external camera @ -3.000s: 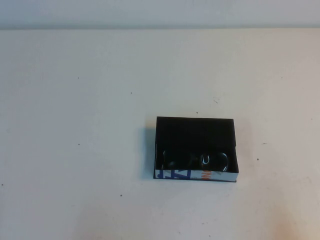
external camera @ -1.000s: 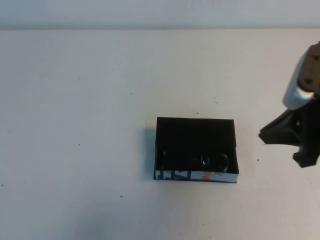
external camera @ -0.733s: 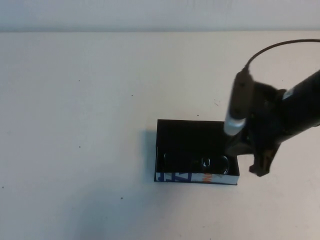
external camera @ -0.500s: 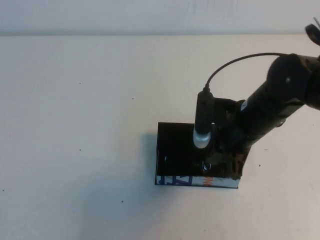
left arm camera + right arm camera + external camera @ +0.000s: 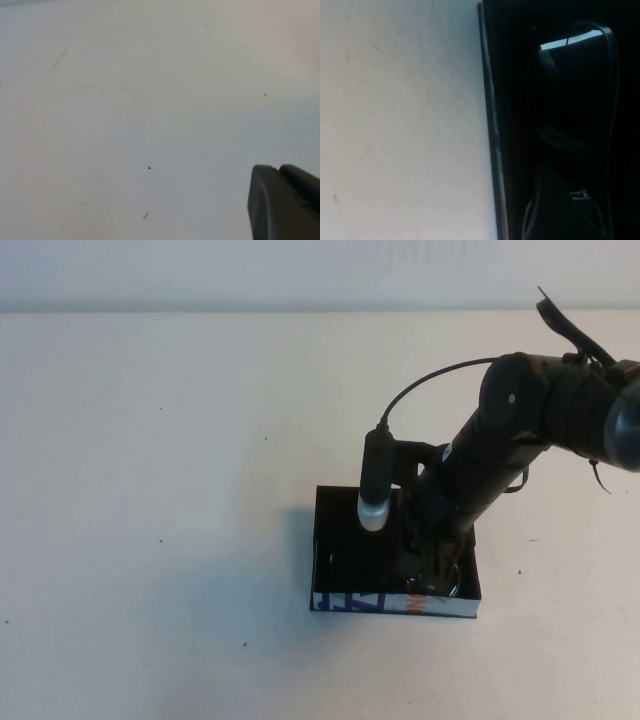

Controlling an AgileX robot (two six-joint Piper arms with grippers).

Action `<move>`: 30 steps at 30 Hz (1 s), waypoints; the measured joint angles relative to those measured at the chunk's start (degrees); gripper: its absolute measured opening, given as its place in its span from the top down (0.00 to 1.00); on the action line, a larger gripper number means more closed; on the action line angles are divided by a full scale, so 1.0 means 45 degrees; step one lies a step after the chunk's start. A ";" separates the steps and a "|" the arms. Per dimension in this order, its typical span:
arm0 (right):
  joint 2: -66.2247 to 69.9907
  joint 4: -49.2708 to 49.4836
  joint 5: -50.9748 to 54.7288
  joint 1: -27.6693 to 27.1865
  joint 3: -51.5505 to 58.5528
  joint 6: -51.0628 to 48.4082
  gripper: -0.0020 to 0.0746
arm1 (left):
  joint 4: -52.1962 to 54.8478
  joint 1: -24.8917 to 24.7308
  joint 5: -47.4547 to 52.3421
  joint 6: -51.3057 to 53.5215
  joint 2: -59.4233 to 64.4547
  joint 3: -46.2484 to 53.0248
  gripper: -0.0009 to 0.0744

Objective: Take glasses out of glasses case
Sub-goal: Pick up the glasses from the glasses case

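The glasses case (image 5: pixel 340 510) is an open black box on the table with a white printed strip (image 5: pixel 395 602) along its near side. The black glasses (image 5: pixel 340 566) lie inside along the near wall, partly covered by my arm. My right gripper (image 5: pixel 428 562) reaches down into the case over the glasses' right half. In the right wrist view the case wall (image 5: pixel 490 125) and a lens of the glasses (image 5: pixel 570 42) show dark on dark. My left gripper (image 5: pixel 280 171) shows only in the left wrist view, shut and empty over bare table.
The white tabletop (image 5: pixel 150 490) runs wide around the case, with its far edge against a pale wall. The right arm (image 5: pixel 520 420) and its cable slant in from the right above the case.
The right arm came in from the right edge and lowered its gripper into the case over the glasses. The case has not moved.
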 joint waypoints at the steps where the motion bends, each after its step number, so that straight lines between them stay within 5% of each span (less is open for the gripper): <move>1: 0.0056 0.0000 -0.0094 0.0000 0.0000 0.0000 0.60 | 0.0000 0.0000 0.0000 0.0000 0.0000 0.0000 0.99; 21: 0.1011 0.0108 -0.0758 0.0009 0.0000 0.0000 0.63 | 0.0000 0.0000 0.0000 0.0000 0.0000 0.0000 0.99; 27: 0.1033 0.0108 -0.0139 0.0009 -0.0705 0.0075 0.88 | 0.0000 0.0000 0.0000 0.0000 0.0000 0.0000 0.99; 30: 0.1113 0.0001 0.0715 0.0009 -0.1754 0.0912 0.92 | 0.0000 0.0000 0.0000 0.0000 0.0000 0.0000 0.99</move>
